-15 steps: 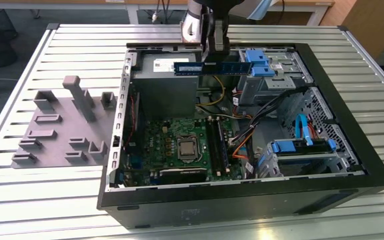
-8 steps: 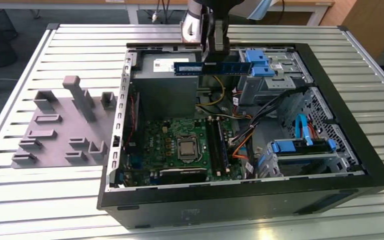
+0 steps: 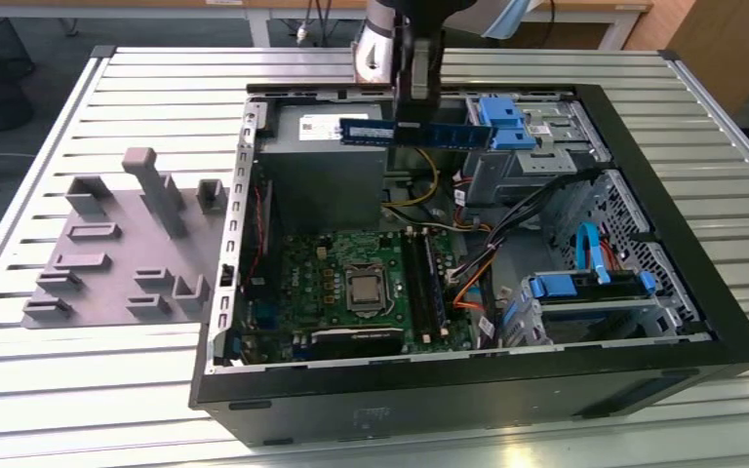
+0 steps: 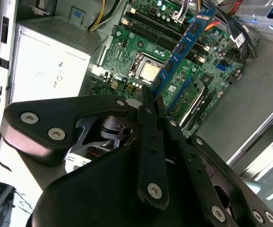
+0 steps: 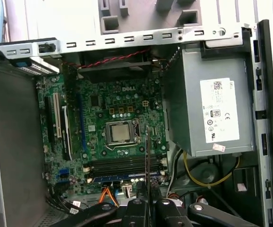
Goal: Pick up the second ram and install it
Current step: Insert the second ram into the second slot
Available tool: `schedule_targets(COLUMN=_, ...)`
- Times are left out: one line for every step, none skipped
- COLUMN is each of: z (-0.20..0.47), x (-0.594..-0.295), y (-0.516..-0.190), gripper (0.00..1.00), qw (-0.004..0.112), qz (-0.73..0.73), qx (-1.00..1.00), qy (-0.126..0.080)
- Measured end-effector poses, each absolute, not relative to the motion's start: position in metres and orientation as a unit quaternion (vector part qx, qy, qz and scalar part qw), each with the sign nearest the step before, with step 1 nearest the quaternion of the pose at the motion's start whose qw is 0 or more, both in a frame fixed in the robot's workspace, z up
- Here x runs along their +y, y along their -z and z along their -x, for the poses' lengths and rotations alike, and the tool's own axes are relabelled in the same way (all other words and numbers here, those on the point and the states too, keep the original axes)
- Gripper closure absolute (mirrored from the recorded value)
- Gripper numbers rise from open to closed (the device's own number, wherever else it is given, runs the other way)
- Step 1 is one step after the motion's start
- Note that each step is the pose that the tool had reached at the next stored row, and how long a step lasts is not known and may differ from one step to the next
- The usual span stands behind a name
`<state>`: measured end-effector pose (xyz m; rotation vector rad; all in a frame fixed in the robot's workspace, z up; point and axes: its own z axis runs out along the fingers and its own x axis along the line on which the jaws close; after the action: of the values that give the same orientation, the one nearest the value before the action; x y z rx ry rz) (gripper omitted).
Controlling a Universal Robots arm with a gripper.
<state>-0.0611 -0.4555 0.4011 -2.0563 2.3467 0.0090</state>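
My gripper is shut on the second ram, a long dark-blue stick with a white label. It holds the stick level above the open computer case, over the power supply end. In the second wrist view the ram slants out from between the black fingers, above the green motherboard. The first wrist view shows the ram edge-on as a thin line. It hangs there above the long memory slots beside the processor. In the exterior view the memory slots lie well below the stick.
The grey power supply fills the case's far corner. Light-blue drive brackets and a drive cage stand at the exterior view's right, with cables between them and the board. A grey parts fixture lies outside the case on the slatted table.
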Motion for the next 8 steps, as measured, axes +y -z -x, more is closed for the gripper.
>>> schedule_targets(z=0.0610, x=-0.4555, y=-0.4010, gripper=0.86, qw=0.011, qz=0.652, qx=0.758, qy=-0.003)
schedule_targets(z=0.0611, x=-0.4555, y=-0.4009, gripper=0.86, qw=0.011, qz=0.646, qx=0.764, qy=-0.003)
schedule_targets(z=0.0611, x=-0.4555, y=-0.4008, gripper=0.86, qw=0.011, qz=0.639, qx=0.769, qy=-0.003)
schedule_targets(z=0.0611, x=-0.4555, y=-0.4007, gripper=0.86, qw=0.011, qz=0.631, qx=0.775, qy=-0.002)
schedule_targets(z=0.0611, x=-0.4555, y=-0.4006, gripper=0.86, qw=0.011, qz=0.624, qx=0.781, qy=-0.002)
schedule_targets(z=0.0611, x=-0.4555, y=-0.4005, gripper=0.86, qw=0.011, qz=0.617, qx=0.787, qy=-0.002)
schedule_targets(z=0.0611, x=-0.4555, y=-0.4004, gripper=0.86, qw=0.011, qz=0.610, qx=0.792, qy=-0.002)
schedule_targets(z=0.0611, x=-0.4555, y=-0.4003, gripper=0.86, qw=0.011, qz=0.603, qx=0.798, qy=-0.002)
